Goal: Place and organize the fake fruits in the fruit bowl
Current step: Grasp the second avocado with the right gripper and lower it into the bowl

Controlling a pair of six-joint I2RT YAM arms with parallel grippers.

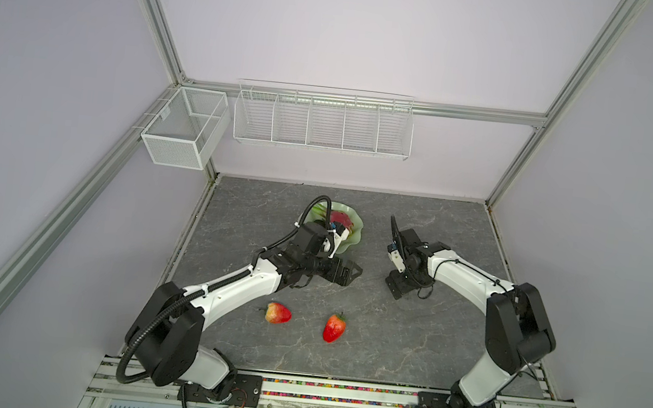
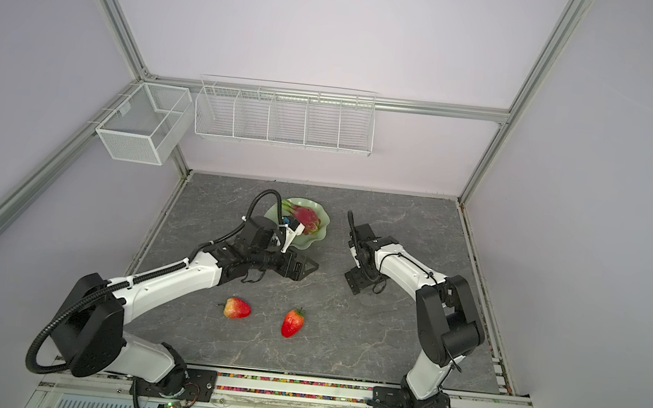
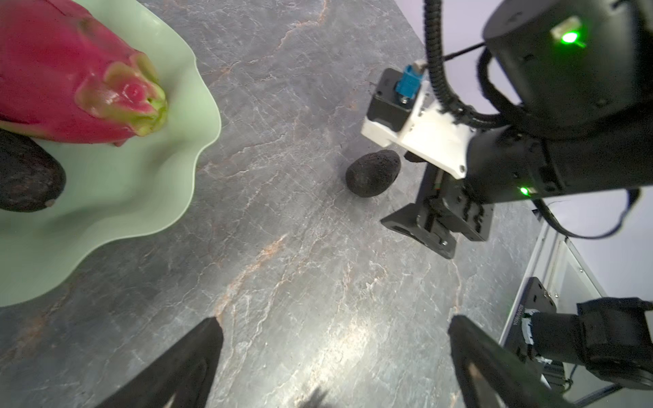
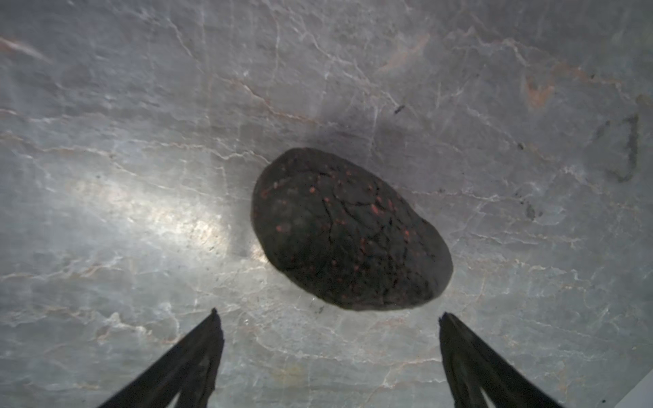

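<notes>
**Both grippers wide open, nothing held**

We see the left gripper (image 3: 334, 319) spread wide over the bare table (image 1: 384, 345), its fingers touching nothing. In both top views it sits at six o'clock of the bowl (image 3: 116, 197). The right gripper (image 4: 328, 312) is just as wide, at four o'clock of the bowl. It hangs above an avocado on the table (image 4: 349, 229) that lies just ahead of its fingertips and apart from them. The bowl stands at twelve o'clock of the table's middle. In it lies the dragon fruit (image 3: 70, 77) with a second avocado (image 3: 24, 173) just beside it. A paler strawberry (image 1: 278, 313) and a redder strawberry (image 1: 334, 328) lie on the table at seven and six o'clock, well apart from the bowl.
</notes>
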